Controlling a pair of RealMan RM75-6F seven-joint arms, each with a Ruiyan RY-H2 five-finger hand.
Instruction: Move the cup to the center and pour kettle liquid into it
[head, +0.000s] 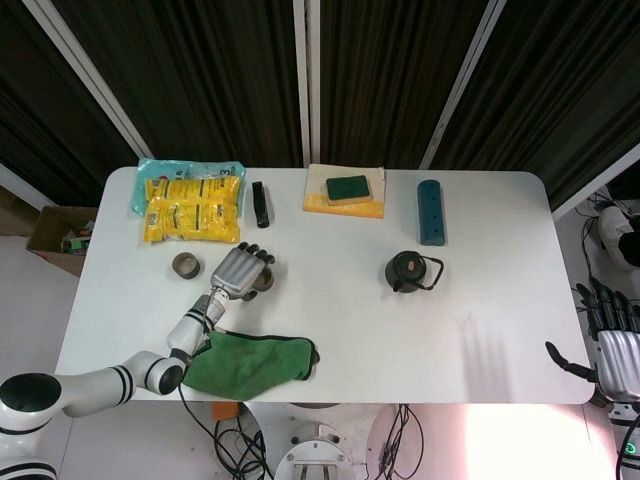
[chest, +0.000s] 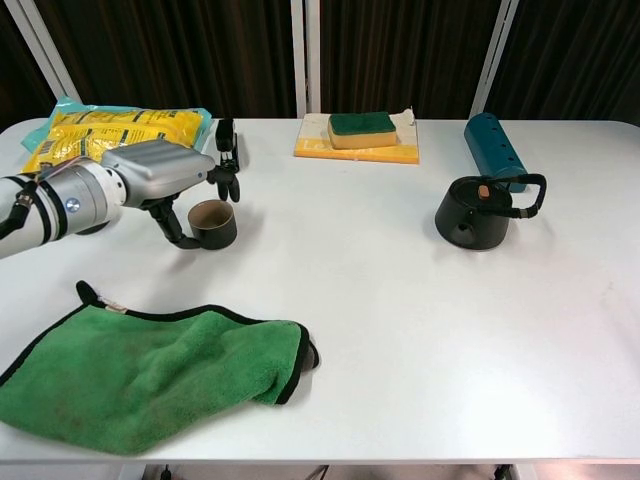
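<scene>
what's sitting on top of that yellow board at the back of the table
A green sponge with a tan underside lies on the yellow board, which itself seems to rest on a pale sheet peeking out behind. Whatever is under the sponge is covered.
</scene>
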